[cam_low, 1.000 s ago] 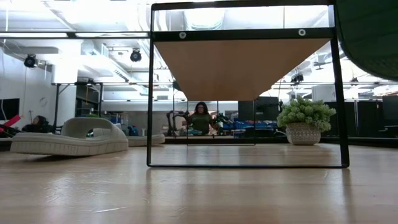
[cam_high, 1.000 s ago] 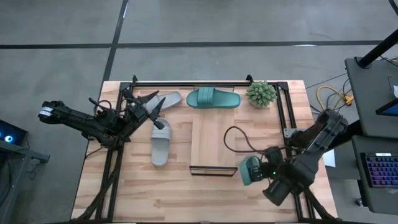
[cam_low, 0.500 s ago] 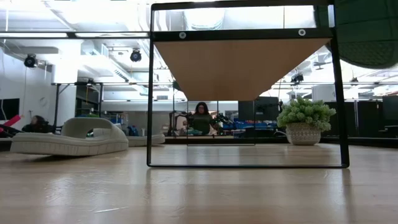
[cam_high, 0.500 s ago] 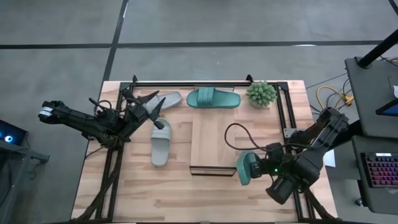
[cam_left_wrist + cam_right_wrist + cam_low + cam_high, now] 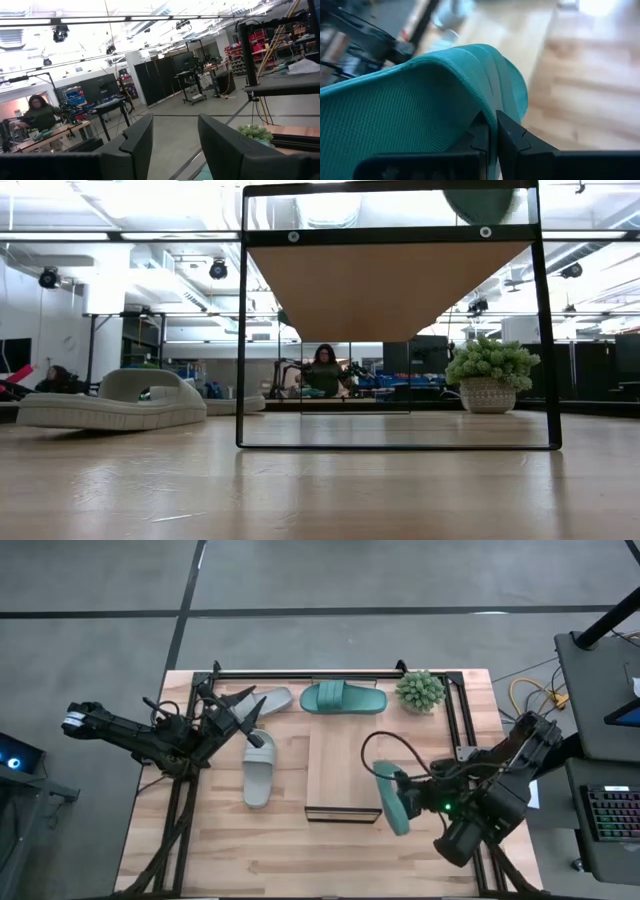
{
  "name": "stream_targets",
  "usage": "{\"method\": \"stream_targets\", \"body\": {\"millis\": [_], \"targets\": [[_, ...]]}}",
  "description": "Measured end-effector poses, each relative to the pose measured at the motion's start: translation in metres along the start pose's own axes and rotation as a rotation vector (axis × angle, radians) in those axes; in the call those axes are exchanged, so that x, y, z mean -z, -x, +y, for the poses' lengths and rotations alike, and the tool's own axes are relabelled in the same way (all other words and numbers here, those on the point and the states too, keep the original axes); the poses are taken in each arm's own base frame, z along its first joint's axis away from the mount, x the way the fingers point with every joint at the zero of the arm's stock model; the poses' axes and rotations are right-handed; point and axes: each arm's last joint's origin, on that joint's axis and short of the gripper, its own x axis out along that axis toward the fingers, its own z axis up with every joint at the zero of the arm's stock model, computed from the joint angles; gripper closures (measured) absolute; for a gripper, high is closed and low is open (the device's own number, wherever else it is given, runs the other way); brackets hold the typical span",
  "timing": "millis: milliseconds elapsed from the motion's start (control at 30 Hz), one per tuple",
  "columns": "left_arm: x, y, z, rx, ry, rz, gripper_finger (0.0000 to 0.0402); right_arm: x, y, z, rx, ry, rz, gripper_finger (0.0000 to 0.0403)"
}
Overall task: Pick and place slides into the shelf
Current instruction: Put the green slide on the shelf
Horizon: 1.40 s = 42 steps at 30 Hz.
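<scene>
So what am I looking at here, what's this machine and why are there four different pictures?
It is a robot with two dark arms at a wooden table. One camera looks straight down, one sits at tabletop level, and one rides on each wrist. The right gripper is shut on a teal sandal, held in the air beside the front end of the shelf. The left gripper waits open and empty near the table's back left. Two grey sandals and a potted plant lie on the table, and another teal sandal lies on top of the shelf.
</scene>
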Motion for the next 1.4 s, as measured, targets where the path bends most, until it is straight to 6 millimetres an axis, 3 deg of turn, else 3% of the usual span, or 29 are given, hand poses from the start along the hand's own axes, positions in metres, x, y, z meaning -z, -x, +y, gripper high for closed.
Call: {"method": "stream_targets", "body": {"millis": [267,433,633,1000,1200,1400], "targets": [[-0.001,0.000,0.000,-0.002,0.010,-0.002,0.0260,-0.026,-0.005,0.006,-0.138,0.054,-0.356,0.0394],[-0.002,0.000,0.001,-0.004,0.043,-0.005,0.0260,-0.037,-0.018,0.001,-0.088,0.081,-0.409,0.0394],[-0.003,0.000,-0.002,0.076,0.300,-0.047,0.0260,-0.054,-0.017,-0.017,-0.070,0.076,-0.421,0.0394],[0.001,-0.007,-0.025,0.336,0.478,-0.085,0.0260,-0.103,0.031,-0.052,-0.285,-0.034,-0.293,0.0394],[-0.001,-0.013,-0.034,0.467,0.563,-0.100,0.0260,-0.127,0.054,-0.047,-0.467,-0.136,-0.252,0.0394],[-0.007,-0.020,-0.044,0.480,0.483,-0.117,0.0260,-0.134,0.063,-0.036,-0.545,-0.281,-0.280,0.0394]]}}
